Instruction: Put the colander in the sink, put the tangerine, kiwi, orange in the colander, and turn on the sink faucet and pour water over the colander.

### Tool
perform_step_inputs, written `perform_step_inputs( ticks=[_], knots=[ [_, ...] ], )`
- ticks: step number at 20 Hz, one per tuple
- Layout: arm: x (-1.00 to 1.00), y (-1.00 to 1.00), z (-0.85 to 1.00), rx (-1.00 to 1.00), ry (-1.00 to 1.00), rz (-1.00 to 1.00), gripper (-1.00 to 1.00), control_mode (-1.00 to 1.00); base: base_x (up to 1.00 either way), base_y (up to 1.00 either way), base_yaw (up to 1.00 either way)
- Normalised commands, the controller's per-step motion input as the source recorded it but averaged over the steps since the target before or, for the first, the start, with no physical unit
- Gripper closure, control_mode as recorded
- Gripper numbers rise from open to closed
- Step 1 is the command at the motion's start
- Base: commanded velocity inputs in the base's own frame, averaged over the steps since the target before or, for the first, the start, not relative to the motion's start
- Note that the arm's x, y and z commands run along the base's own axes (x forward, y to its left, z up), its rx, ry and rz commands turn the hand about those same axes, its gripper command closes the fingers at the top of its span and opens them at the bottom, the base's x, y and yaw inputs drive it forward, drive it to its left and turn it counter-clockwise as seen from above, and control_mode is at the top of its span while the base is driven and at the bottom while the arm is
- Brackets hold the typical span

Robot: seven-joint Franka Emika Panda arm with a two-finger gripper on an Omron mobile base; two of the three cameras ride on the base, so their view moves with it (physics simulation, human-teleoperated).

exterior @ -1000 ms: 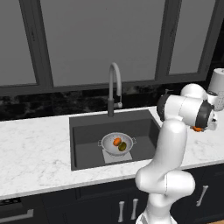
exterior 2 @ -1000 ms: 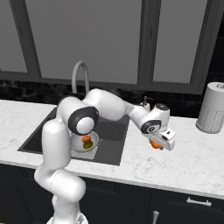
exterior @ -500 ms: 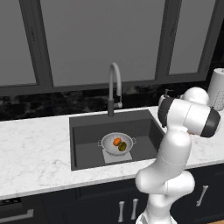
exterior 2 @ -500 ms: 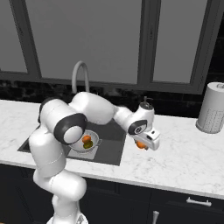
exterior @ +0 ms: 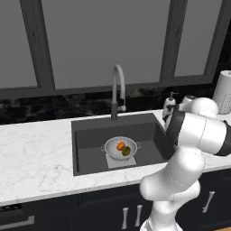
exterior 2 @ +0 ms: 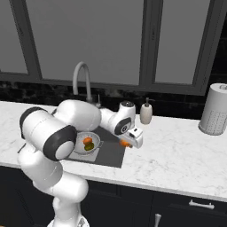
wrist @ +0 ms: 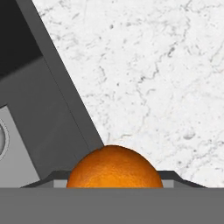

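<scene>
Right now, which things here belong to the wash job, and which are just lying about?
Job:
- colander in the sink
- tangerine and kiwi in the colander
- orange in the pincer
- sink faucet

Lying about:
- soap dispenser
- paper towel roll

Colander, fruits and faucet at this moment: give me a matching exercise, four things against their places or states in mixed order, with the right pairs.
Things:
1. colander
2. kiwi
3. orange
4. sink faucet

Places or states:
A. held in the gripper, near the sink's right edge
B. rises at the back rim of the sink, no stream from its spout
C. stands on the lighter patch at the sink's bottom
D. lies inside the colander beside the tangerine

Pairs: 1-C, 2-D, 3-A, 4-B
</scene>
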Motion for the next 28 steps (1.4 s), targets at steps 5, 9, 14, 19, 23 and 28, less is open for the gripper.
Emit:
perform_step_inputs(
  ticks=[5,9,14,19,23,28],
  knots=[
    [0.0,0.88,0.02,0.0,0.03,0.08,1.0,-1.0,0.0,0.0,0.0],
    [0.01,0.85,0.0,0.0,0.02,0.09,1.0,-1.0,0.0,0.0,0.0],
    [0.15,0.71,0.0,0.0,0.01,0.1,1.0,-1.0,0.0,0.0,0.0],
    [0.28,0.62,0.0,0.01,0.02,0.1,1.0,-1.0,0.0,0.0,0.0],
    [0.37,0.52,-0.09,0.0,0.06,0.08,1.0,-1.0,0.0,0.0,0.0],
    [0.44,0.33,-0.37,0.01,0.0,0.07,1.0,-1.0,0.0,0.0,0.0]
  ],
)
